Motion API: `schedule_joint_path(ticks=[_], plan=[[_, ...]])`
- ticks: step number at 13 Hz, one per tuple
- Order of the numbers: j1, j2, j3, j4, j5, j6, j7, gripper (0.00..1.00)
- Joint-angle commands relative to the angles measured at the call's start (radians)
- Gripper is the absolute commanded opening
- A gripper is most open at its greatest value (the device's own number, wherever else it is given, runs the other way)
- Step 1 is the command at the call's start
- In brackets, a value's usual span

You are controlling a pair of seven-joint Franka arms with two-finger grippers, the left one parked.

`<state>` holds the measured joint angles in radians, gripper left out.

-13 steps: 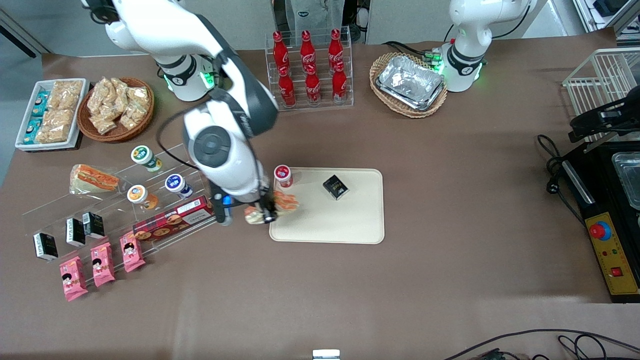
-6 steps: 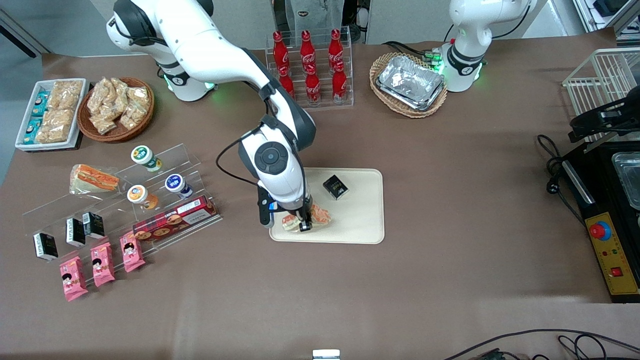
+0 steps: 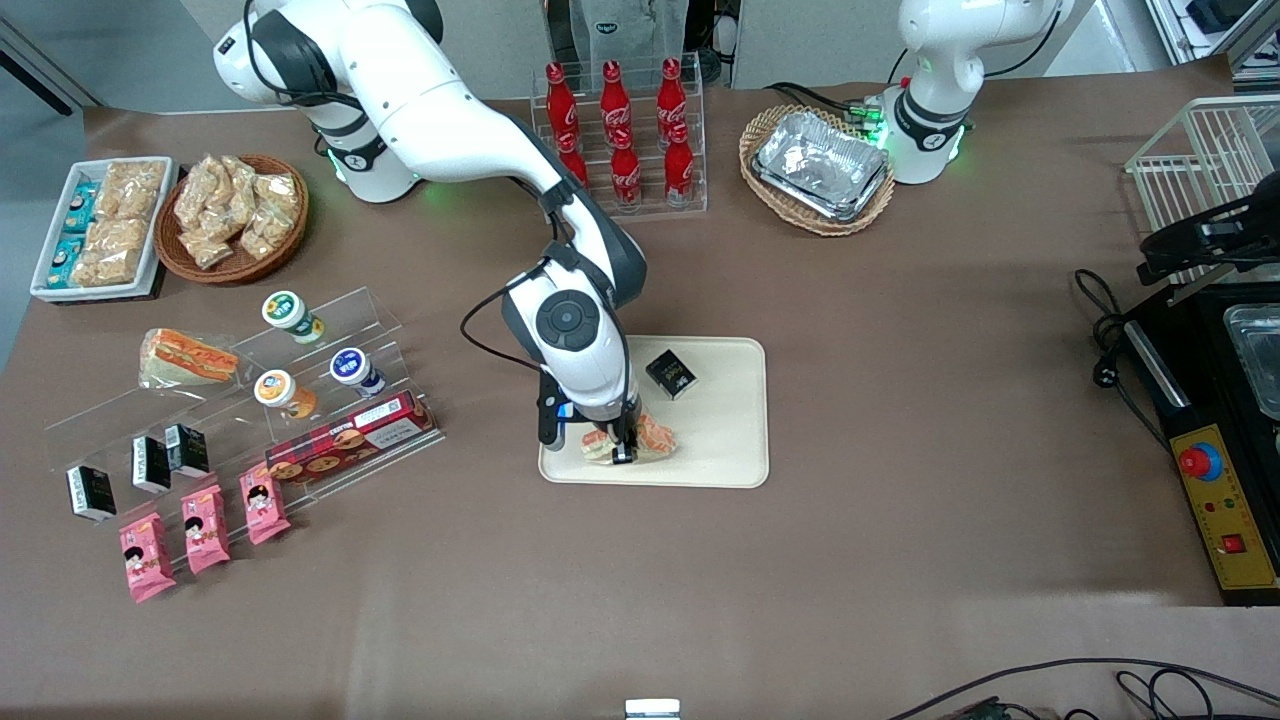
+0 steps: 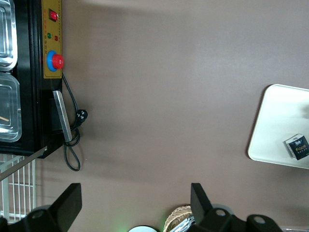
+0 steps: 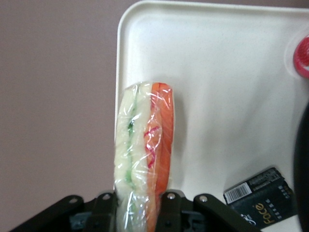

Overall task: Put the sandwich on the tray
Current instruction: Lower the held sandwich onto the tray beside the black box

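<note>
One bent arm points its gripper (image 3: 622, 447) down, clamped on the sandwich (image 5: 143, 150) over the tray (image 3: 722, 446).

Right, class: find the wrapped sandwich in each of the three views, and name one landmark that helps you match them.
Front view: the sandwich is held in the gripper, low over the tray, nearer the camera than the black packet.
Right wrist view: the sandwich is clamped between the jaws, over the tray's edge.
Left wrist view: not in it.
Shared landmark: the black packet on the tray.
</note>
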<state>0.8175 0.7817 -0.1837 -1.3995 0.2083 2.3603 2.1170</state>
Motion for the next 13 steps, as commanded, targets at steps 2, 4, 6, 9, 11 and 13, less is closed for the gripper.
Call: schedule_joint_path(ticks=[2, 4, 6, 9, 11, 13], plan=[[0.018, 0.096, -0.005, 0.053, 0.011, 0.091, 0.04, 0.03], [0.023, 0.105, -0.005, 0.051, 0.011, 0.1, 0.041, 0.04], [0.023, 0.111, -0.005, 0.051, 0.016, 0.102, 0.073, 0.04], [0.031, 0.125, -0.008, 0.053, 0.006, 0.122, 0.118, 0.06], [0.031, 0.128, -0.01, 0.053, 0.005, 0.123, 0.118, 0.17], [0.029, 0.131, -0.011, 0.053, 0.005, 0.126, 0.112, 0.22]])
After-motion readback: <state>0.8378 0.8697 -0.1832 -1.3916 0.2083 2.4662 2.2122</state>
